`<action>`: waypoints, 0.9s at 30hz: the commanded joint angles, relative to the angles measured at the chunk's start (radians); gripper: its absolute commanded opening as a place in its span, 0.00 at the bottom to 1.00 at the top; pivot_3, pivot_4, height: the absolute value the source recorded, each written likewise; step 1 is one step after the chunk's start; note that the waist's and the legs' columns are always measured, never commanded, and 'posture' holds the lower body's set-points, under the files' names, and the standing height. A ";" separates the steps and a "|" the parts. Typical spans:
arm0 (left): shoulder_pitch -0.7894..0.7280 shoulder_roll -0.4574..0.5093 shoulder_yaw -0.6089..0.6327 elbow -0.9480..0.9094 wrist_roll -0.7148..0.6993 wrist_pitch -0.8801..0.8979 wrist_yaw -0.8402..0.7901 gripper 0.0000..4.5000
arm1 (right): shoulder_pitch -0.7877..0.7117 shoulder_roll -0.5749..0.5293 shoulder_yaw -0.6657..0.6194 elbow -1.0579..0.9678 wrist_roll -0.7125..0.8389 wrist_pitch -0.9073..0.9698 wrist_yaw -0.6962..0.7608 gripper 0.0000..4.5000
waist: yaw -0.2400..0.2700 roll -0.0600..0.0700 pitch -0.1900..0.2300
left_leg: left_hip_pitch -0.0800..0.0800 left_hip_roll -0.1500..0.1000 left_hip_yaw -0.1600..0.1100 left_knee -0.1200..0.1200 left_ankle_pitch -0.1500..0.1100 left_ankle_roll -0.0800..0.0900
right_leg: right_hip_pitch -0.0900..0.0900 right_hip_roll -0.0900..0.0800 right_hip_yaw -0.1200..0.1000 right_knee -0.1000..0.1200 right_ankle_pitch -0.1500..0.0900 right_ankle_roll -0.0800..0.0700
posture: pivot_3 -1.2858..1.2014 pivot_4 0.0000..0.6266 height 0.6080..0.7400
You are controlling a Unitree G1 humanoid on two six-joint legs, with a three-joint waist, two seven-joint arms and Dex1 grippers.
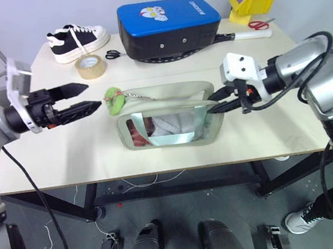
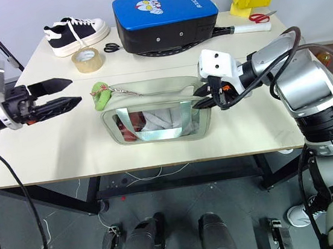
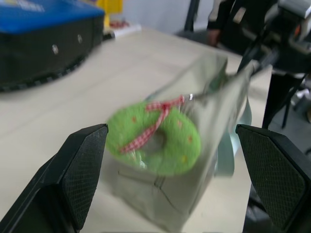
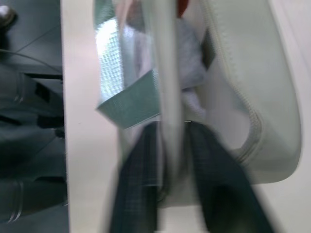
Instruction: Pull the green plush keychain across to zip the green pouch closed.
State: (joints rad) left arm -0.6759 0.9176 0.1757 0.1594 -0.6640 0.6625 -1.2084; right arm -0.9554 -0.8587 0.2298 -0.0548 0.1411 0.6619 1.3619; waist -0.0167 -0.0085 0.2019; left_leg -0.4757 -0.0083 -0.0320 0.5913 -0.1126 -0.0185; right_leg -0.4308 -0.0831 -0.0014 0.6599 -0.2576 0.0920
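The green pouch (image 1: 166, 124) lies on the table (image 1: 67, 155) with its clear window facing me and its zip along the top. The green plush keychain (image 1: 113, 99), a lime ring with a red-checked ribbon, hangs at the pouch's left end. My left gripper (image 1: 93, 96) is open and level, its tips just left of the keychain and apart from it. In the left wrist view the keychain (image 3: 155, 141) sits between the two fingers (image 3: 80, 170). My right gripper (image 1: 211, 104) is shut on the pouch's right end; its fingers (image 4: 218, 184) pinch the pale fabric edge (image 4: 170, 97).
A blue-and-black hard case (image 1: 170, 27) stands behind the pouch. A black-and-white shoe (image 1: 77, 39), a tape roll (image 1: 89, 66) and black scissors (image 1: 114, 54) lie at the back left. A yellow bin (image 1: 253, 1) and red scissors (image 1: 259, 25) are at the back right.
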 commanded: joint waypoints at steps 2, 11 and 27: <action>-0.065 -0.026 -0.035 0.071 0.052 -0.059 -0.041 1.00 | -0.019 -0.002 -0.019 -0.010 0.013 -0.014 -0.016 0.01 | 0.002 0.000 0.000 | 0.000 0.000 0.000 0.000 0.000 0.000 | 0.000 0.000 0.000 -0.001 0.000 0.000 | 0.52 0.24 0.88; -0.113 -0.080 -0.093 0.182 0.145 -0.133 -0.075 1.00 | -0.018 -0.002 -0.015 -0.025 0.021 -0.003 -0.024 0.01 | 0.001 0.000 0.000 | -0.001 0.001 0.001 0.000 0.001 0.002 | 0.000 0.001 0.000 -0.001 0.000 0.000 | 0.52 0.24 0.88; -0.253 -0.139 -0.005 0.443 0.132 -0.077 -0.061 1.00 | -0.002 -0.013 -0.021 -0.061 0.049 0.012 -0.031 0.01 | 0.002 0.000 0.000 | -0.001 0.001 0.001 0.001 0.001 0.002 | 0.000 0.003 0.000 -0.001 0.001 0.000 | 0.52 0.24 0.88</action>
State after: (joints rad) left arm -0.8973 0.7739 0.1371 0.5961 -0.5259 0.5903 -1.2682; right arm -0.9512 -0.8598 0.2296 -0.0786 0.1729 0.6728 1.3338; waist -0.0147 -0.0089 0.2019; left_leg -0.4768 -0.0076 -0.0315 0.5919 -0.1112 -0.0162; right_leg -0.4309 -0.0797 -0.0017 0.6586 -0.2568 0.0920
